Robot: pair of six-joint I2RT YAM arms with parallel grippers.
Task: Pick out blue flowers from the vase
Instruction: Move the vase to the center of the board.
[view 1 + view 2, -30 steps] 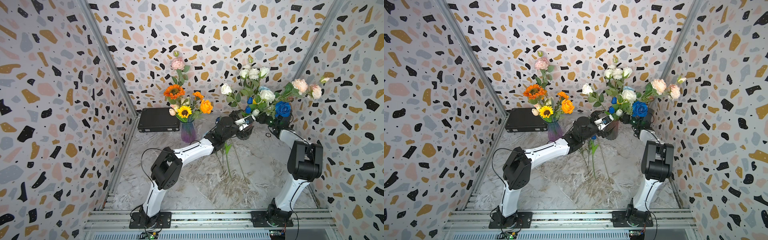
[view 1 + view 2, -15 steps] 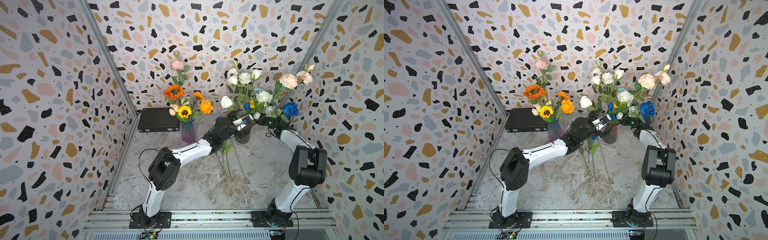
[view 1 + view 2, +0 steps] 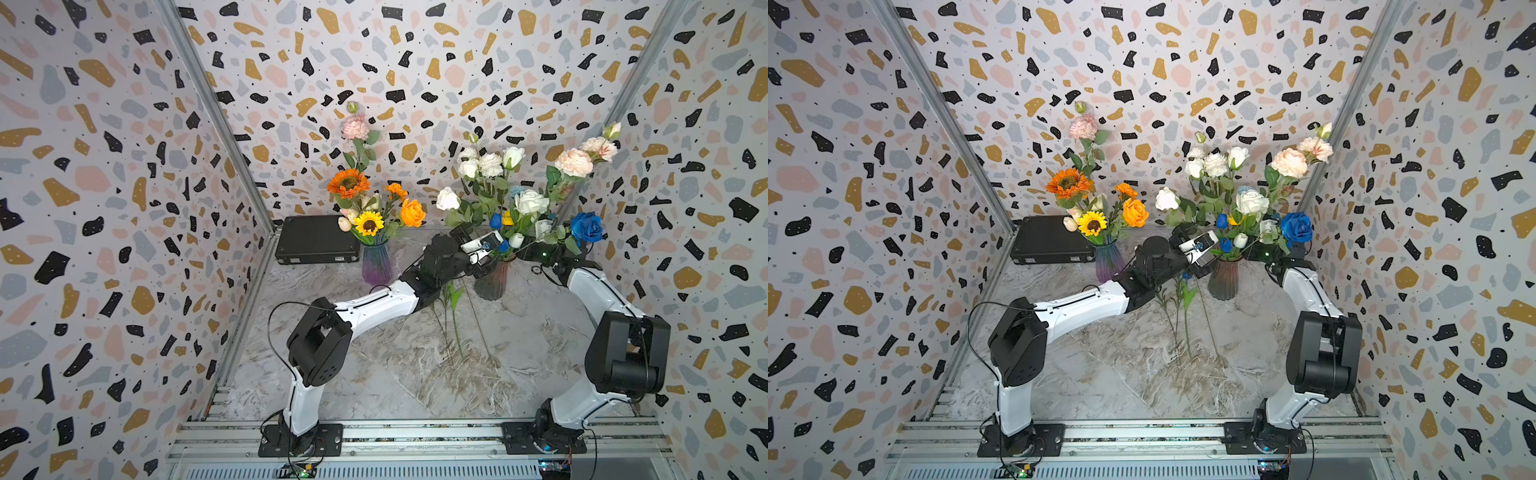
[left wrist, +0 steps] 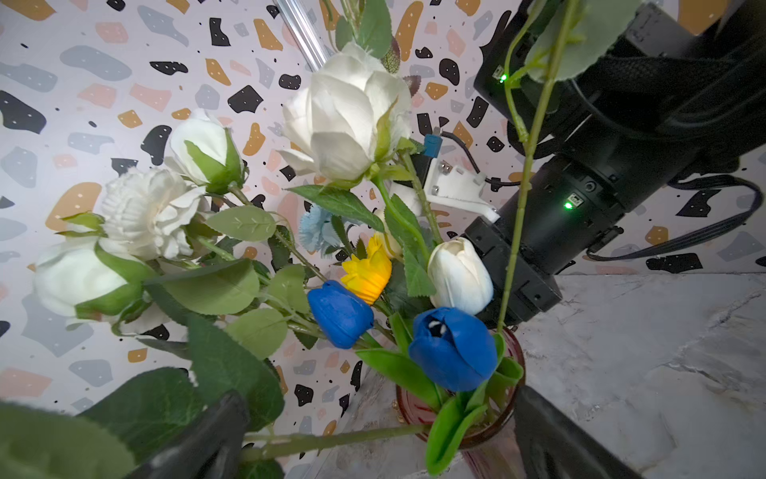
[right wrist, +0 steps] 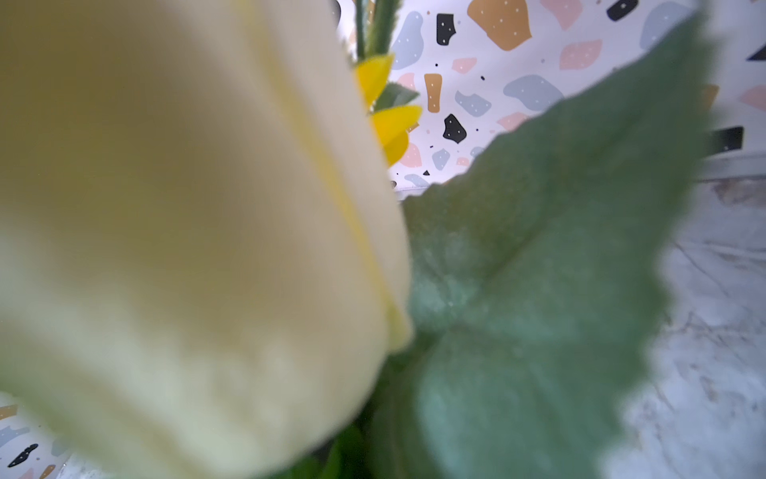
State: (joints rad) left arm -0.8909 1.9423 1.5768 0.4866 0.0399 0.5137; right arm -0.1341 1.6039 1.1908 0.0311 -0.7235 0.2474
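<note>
The reddish vase (image 3: 492, 282) holds white roses, a deep blue rose (image 3: 586, 227) at its right edge, two dark blue tulip buds (image 4: 340, 313) (image 4: 454, 348) and a pale blue carnation (image 4: 317, 232). My left gripper (image 4: 379, 419) is open at the vase's rim (image 4: 408, 414). One leaning green stem (image 4: 331, 439) crosses between its fingers. My right gripper (image 4: 510, 282) reaches into the bouquet from the other side, just under the blue rose. A white tulip and leaves hide its fingers. The right wrist view is mostly filled by a blurred white petal and a leaf. Several green stems (image 3: 455, 320) lie on the table under my left arm.
A purple vase (image 3: 376, 266) with sunflowers and orange flowers stands left of my left arm. A black case (image 3: 318, 239) lies at the back left. Peach flowers (image 3: 575, 162) lean toward the right wall. Patterned walls close in on three sides.
The bouquet has swung more upright, its peach flowers rising up and left. The blue rose has shifted right. My left arm has barely moved.
</note>
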